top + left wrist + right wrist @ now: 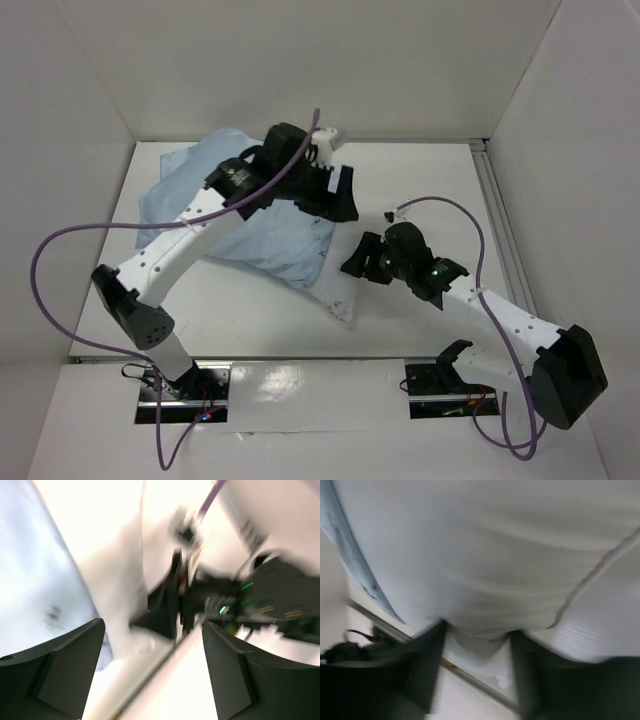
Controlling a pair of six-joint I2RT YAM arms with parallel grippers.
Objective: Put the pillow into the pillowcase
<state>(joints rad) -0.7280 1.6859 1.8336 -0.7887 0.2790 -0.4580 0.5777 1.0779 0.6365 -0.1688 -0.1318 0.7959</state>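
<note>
The light blue pillowcase (pixel 265 245) lies crumpled at the back left of the table. The white pillow (pixel 341 290) sticks out of its near right end, mostly covered by the case. My left gripper (pixel 342 205) hovers over the case's right edge. It is open and empty in the blurred left wrist view (pixel 154 626), with the pillowcase (pixel 30 580) to its left. My right gripper (pixel 358 262) is at the pillow's exposed end. In the right wrist view (pixel 477 630) it is open around a bunched fold of the pillow (pixel 495 555), with a strip of pillowcase (pixel 342 550) at the left.
White walls enclose the table (pixel 410 180) on three sides. A metal rail (pixel 500 225) runs along its right edge. Purple cables loop off both arms (pixel 60 250). My two grippers are close together near the table's middle.
</note>
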